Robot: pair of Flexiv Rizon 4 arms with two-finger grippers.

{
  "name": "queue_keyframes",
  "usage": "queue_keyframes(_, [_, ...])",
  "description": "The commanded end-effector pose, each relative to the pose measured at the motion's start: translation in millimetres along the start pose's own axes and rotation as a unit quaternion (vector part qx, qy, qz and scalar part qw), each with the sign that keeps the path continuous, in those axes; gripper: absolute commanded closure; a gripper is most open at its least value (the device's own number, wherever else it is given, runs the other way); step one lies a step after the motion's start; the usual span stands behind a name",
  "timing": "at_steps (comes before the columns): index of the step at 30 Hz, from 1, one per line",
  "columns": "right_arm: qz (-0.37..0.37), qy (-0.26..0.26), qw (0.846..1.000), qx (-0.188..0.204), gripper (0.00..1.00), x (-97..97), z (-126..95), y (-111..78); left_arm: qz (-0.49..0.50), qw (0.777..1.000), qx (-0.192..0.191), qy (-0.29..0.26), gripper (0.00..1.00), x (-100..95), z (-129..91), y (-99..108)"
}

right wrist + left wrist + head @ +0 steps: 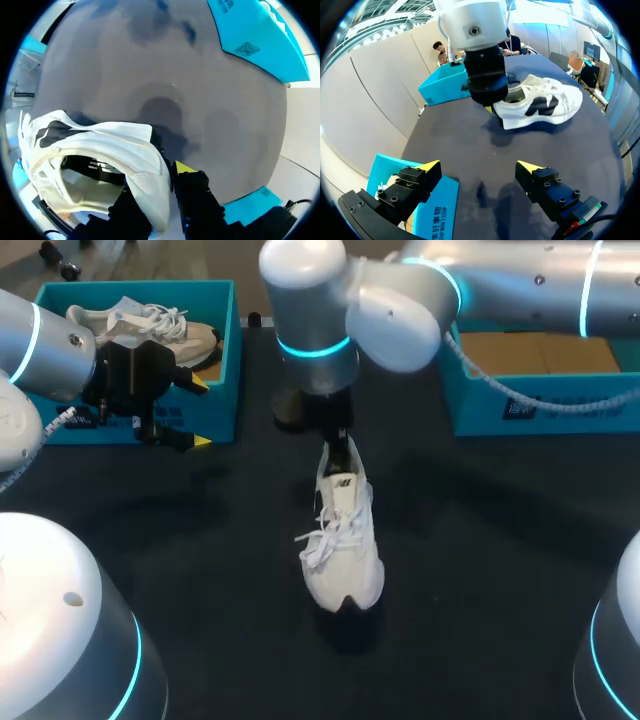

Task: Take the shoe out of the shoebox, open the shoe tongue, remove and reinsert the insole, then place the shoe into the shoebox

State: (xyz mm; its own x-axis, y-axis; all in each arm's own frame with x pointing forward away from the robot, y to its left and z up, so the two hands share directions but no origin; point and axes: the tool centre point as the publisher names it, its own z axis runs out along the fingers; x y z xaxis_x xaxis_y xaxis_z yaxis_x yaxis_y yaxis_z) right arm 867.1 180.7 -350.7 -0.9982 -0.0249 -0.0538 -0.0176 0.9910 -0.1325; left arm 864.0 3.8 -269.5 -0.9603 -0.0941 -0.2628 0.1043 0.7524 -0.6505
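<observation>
A white shoe (342, 540) with a black logo and loose laces hangs just above the black table at the middle, toe toward the front. My right gripper (338, 445) has closed on its heel and is lifting it; in the right wrist view the right gripper (162, 175) is shut on the white heel collar (145, 165), one finger outside and one inside the shoe. My left gripper (200, 412) hangs open at the left, by the front corner of the left shoebox (225, 350). The left wrist view shows the left gripper (479, 167) with nothing between its fingers, well short of the shoe (545, 102).
The left blue shoebox holds another light shoe (150, 325). A second blue box (540, 405) with brown cardboard inside stands at the back right. Bare black tabletop lies around and in front of the white shoe.
</observation>
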Motion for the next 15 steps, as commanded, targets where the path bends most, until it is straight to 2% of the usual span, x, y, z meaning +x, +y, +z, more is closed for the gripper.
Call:
queue_keyframes(1, [-0.009,0.004,1.000,0.011,1.00,-1.2,-39.0,-7.1,0.000,1.000,-0.002,0.000,0.00,0.5,-0.7,-0.5])
queue_keyframes(8, [-0.017,0.008,1.000,0.018,1.00,-5.8,-81.5,-10.3,0.000,1.000,-0.002,0.000,0.00,0.5,-0.7,-0.5])
queue_keyframes(15, [-0.015,-0.007,1.000,0.010,1.00,-10.7,-120.2,-19.6,0.000,1.000,-0.002,0.000,0.00,0.5,-0.7,-0.5])
